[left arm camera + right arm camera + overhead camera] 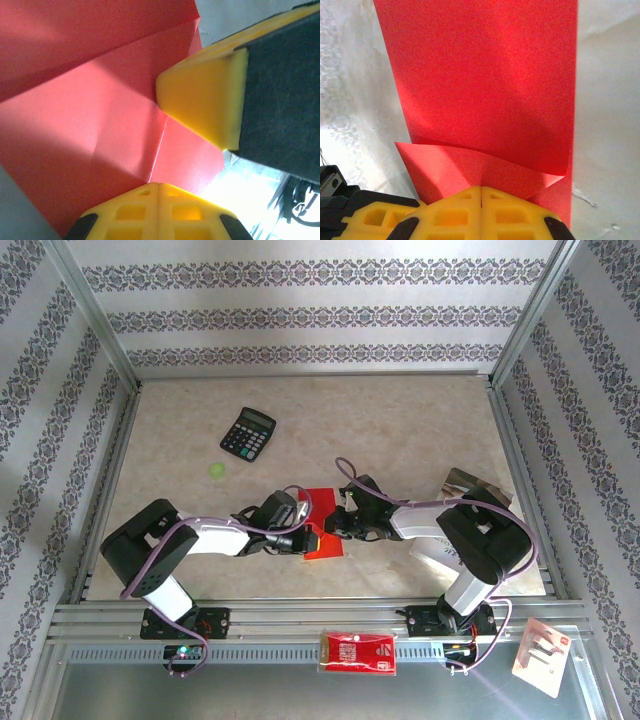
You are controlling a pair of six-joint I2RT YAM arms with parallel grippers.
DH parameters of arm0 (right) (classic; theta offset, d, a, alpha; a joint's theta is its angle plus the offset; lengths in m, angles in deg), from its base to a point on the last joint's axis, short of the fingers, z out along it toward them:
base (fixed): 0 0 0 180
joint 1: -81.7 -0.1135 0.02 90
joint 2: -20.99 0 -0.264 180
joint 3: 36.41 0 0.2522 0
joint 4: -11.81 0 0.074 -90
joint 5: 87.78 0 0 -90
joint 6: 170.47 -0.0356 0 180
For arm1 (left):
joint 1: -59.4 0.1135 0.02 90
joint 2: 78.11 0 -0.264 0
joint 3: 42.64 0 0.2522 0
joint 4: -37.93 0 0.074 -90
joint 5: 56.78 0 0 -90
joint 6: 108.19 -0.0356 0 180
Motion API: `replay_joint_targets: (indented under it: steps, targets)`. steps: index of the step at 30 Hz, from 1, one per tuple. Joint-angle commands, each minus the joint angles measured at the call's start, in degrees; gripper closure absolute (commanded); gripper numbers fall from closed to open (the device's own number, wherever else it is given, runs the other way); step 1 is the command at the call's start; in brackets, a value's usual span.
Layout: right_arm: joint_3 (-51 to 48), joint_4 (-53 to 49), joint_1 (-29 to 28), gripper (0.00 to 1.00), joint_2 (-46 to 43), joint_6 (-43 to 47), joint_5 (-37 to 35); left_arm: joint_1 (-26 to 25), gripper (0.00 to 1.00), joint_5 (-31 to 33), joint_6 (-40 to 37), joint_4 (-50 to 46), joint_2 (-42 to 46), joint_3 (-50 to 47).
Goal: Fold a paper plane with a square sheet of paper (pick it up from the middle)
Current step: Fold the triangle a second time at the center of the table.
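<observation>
1. Pincers: left pincer (pixel 312 539) and right pincer (pixel 335 524) both closed, meeting over the square sheet of paper (pixel 322 525).
2. Sheet lies mid-tabletop (pixel 400 430) between them, partly folded, long axis pointing away; both arms equally near.

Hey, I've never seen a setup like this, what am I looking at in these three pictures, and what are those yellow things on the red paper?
These are two robot arms bolted at the near edge of a table. The overhead picture comes from a fixed camera above and behind them; the other two come from cameras on each wrist. The yellow pieces are gripper fingers. The left gripper and right gripper meet over the square sheet of paper, bright red and already partly folded, with creases showing. Both grippers are shut, their tips at the paper's folded edge; whether they pinch it or just press it, I can't tell. Also on the table: a black calculator, a small green dot and a printed booklet under the right arm.
</observation>
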Motion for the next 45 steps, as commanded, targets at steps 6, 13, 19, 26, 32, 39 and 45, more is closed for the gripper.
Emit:
replay_joint_targets:
  steps: [6, 13, 19, 26, 32, 39, 45]
  targets:
    - [-3.34, -14.70, -0.82, 1.00, 5.51, -1.05, -8.54, -0.62, 1.00, -1.49, 1.02, -6.35, 3.41, -3.93]
    - [-3.18, -15.34, -0.88, 1.00, 5.46, -0.91, -8.84, -1.22, 1.00, -1.22, 2.03, -7.24, 5.55, -7.03]
    - [-2.99, -15.35, -0.96, 1.00, 5.81, -0.68, -8.48, -1.14, 1.00, -1.13, 1.69, -11.43, 10.60, -7.19]
    - [-3.08, -15.00, -0.95, 1.00, 5.03, -0.68, -8.10, -0.26, 1.00, 0.92, 0.94, -9.22, 13.23, -1.85]
    - [-2.98, -15.00, -0.94, 1.00, 4.85, -0.50, -7.88, -0.14, 1.00, 0.14, -1.00, -7.11, 3.63, 1.89]
    - [-1.53, -14.94, -0.91, 1.00, 3.74, 0.52, -7.12, 0.16, 1.00, 1.06, -3.02, -7.86, 0.43, 0.71]
    - [3.12, -14.54, -0.76, 1.00, 0.60, 3.42, -3.84, 0.16, 1.00, 1.15, -2.44, -7.03, -0.69, -2.14]
